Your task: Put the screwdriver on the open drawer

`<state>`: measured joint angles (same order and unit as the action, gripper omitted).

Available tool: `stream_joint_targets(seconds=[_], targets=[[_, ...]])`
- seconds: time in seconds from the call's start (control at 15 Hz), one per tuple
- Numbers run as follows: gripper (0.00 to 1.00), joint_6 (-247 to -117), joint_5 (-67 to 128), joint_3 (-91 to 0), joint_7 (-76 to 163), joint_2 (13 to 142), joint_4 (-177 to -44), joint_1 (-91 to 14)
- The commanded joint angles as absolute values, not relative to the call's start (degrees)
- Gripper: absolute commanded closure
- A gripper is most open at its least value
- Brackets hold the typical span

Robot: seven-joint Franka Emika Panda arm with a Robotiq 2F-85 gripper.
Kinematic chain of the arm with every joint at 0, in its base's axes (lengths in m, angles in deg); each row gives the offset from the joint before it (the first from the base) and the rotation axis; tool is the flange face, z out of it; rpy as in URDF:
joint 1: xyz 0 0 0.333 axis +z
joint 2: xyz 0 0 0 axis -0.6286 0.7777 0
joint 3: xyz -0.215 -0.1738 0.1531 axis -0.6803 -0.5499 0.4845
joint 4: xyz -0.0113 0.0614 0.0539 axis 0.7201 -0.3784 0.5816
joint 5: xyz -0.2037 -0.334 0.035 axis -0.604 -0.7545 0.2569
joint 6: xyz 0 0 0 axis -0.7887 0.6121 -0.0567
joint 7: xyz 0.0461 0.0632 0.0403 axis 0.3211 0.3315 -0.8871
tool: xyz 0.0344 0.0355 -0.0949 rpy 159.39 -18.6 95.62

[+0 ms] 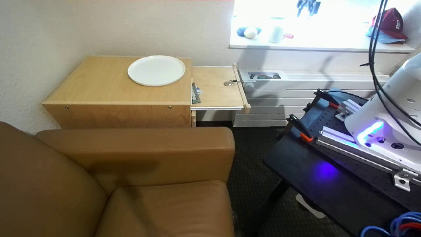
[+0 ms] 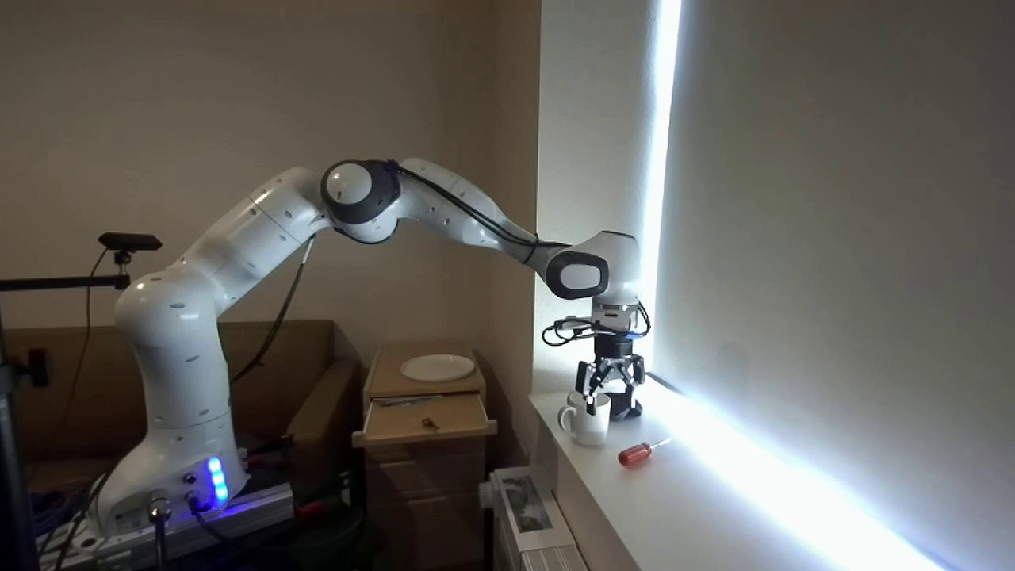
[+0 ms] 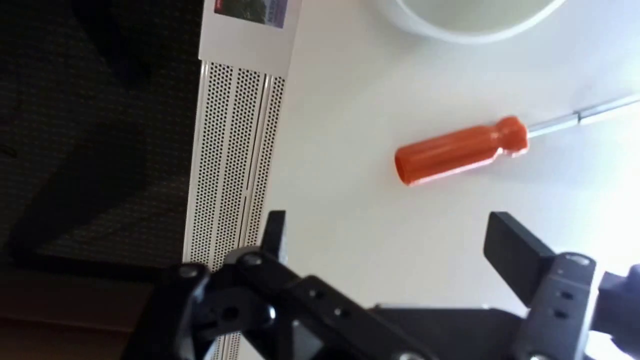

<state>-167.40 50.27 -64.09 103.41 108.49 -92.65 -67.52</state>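
- On the windowsill [image 2: 698, 515], see the screwdriver [image 3: 507, 137] lying flat near the white mug [image 2: 588, 430], with orange-red handle toward the radiator [image 3: 232, 160] and metal shaft toward the bright side; not yet lifted.
- Above, see the gripper [image 3: 389, 235] pointing down, with jaws set wide and nothing between; apart from the handle in the wrist view.
- Likely at the reach, with grasp and placing both to come.
- Next, probably shift toward the mug side to bring the handle between the fingers [image 3: 517, 257], turn the wrist to close across the handle rather than nearly along its length, then lower and squeeze.
- Keep clear of the white mug; likely easy to nudge.
- After that, carry over to the open drawer [image 1: 220, 95], pulled out from the low wooden cabinet [image 1: 108, 89] in both exterior views, and set down beside the metal piece [image 1: 228, 83] and dark-grey packet [image 1: 195, 95] inside.
- For writing, find pale lettering on that dark-grey packet in an exterior view; too small to read.
- On the picture strip [image 3: 252, 11] atop the radiator, see marks like print at the purple edge in the wrist view; too blurred to spell out.
- On the cap [image 1: 391, 21], make out a small pale emblem, not readable as a name; on the arm [image 2: 361, 198] and screwdriver, find no legible brand.
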Motion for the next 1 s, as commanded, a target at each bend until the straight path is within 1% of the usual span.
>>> stream_joint_targets(seconds=[0.0, 0.2, 0.27, 0.47, 0.93], targets=[[0.00, -165.93, 50.32, -64.26, 105.94, 109.97, -89.89, -68.76], [0.00, -162.58, 50.43, -64.57, 109.25, 112.41, -84.28, -70.53], [0.00, -158.65, 48.78, -64.06, 115.75, 113.48, -82.40, -70.31], [0.00, -155.68, 49.79, -63.25, 127.66, 115.90, -80.86, -69.78], [0.00, -157.88, 54.31, -59.88, 149.39, 121.75, -74.81, -72.97]])
